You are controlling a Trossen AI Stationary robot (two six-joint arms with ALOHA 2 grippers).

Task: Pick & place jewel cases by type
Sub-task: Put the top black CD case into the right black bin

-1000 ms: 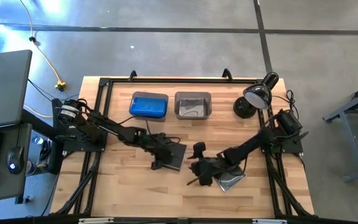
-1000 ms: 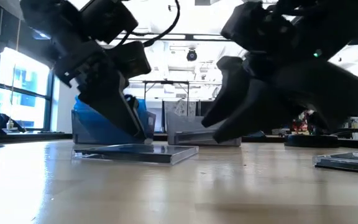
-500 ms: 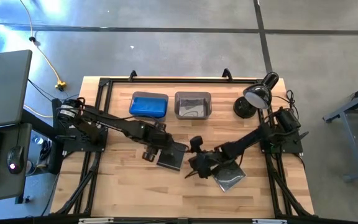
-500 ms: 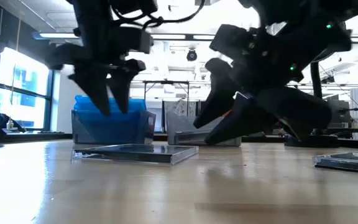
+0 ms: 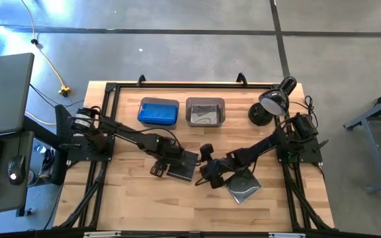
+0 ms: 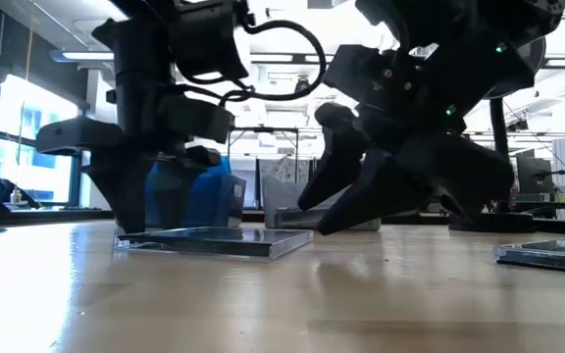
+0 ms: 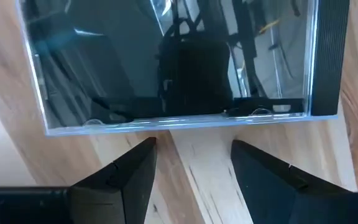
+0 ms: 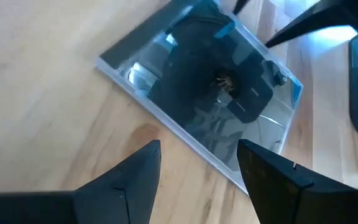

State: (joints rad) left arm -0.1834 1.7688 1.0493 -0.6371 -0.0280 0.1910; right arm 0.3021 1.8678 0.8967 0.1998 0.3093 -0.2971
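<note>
Overhead camera looks straight down on the pale wooden table (image 5: 131, 198); a table-level camera faces the room; the wrist cameras hover close above two different glossy dark square plastic cases (image 7: 179, 59), the left one mid-frame overhead, the right one lower right of it.

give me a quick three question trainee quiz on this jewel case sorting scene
1. True or false: the left tool holds a jewel case.
2. Which bin already looks filled with blue: A, the left bin, or B, the right bin?
3. How many dark jewel cases lie flat on the table?

Key
1. False: both it and the right tool are open and hold nothing.
2. A.
3. Two: the middle case and the right case.
</note>
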